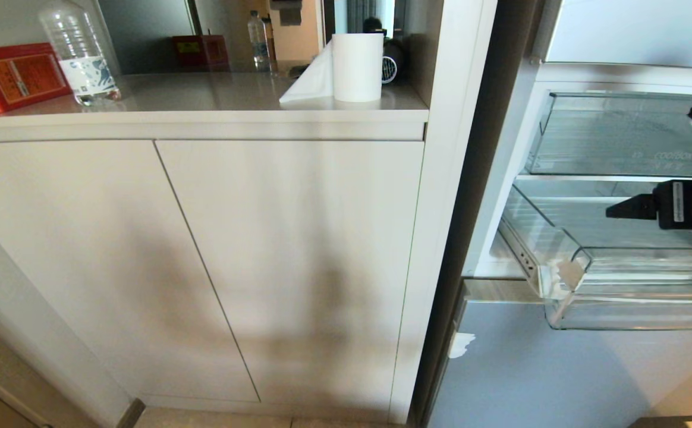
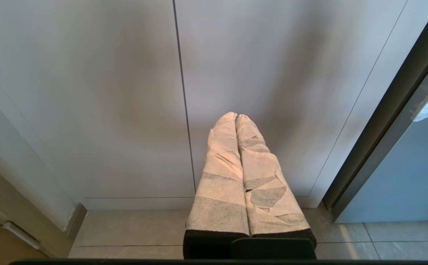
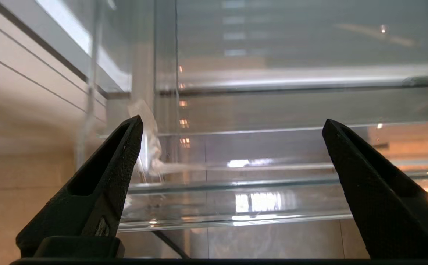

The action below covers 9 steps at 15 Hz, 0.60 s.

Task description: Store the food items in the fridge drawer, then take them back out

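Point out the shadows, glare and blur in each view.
Head view: a broad soft shadow falls on the cupboard doors; the clear fridge drawer glints along its front lip. Left wrist view: a dim shadow patch sits on the doors above the left tool. Right wrist view: bright window reflections streak the drawer's plastic, its far wall looks smeared, and the right tool is sharp.

I note the fridge drawer [image 1: 631, 285] is clear, glossy plastic with a thick front lip; the bin [image 1: 619, 137] above it looks the same. My right gripper [image 3: 232, 127] has matt black, finely textured fingers [image 3: 114, 173]. The left gripper [image 2: 236, 117] is wrapped in creased, pale paper-like tape. Cabinet doors [image 1: 203, 261] are smooth and matt; the fridge door panel [image 1: 548, 374] is glossy pale blue.
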### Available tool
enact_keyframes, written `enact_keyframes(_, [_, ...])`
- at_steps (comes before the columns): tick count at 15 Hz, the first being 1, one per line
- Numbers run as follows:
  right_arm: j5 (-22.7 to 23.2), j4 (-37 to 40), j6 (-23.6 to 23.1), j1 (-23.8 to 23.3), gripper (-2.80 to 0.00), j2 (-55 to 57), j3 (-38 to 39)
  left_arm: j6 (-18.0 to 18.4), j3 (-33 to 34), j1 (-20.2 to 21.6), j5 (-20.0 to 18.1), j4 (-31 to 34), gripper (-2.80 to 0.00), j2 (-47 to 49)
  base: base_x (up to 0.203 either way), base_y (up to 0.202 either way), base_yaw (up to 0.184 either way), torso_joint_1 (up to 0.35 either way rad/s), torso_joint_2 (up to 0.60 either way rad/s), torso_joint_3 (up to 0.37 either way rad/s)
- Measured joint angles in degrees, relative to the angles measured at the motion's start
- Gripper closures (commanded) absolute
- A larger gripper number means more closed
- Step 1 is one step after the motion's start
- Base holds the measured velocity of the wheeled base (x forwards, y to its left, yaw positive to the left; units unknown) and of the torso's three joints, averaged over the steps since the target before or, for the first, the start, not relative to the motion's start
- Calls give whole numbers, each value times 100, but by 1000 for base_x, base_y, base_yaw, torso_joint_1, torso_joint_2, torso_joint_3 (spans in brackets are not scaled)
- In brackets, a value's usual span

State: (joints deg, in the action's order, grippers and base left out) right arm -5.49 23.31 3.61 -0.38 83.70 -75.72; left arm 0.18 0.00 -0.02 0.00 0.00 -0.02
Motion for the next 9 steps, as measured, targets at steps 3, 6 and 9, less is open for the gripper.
enact_keyframes(3, [15, -7, 13, -9, -280, -82, 55, 0, 0, -2, 0, 0, 0, 0, 0, 0, 0, 0, 0, 0])
enact_keyframes(6, [71, -24, 24, -9, -280, -86, 149, 0, 0, -2, 0, 0, 0, 0, 0, 0, 0, 0, 0, 0])
enact_keyframes(9, [70, -30, 31, -13, -280, 76, 135, 0, 0, -2, 0, 0, 0, 0, 0, 0, 0, 0, 0, 0])
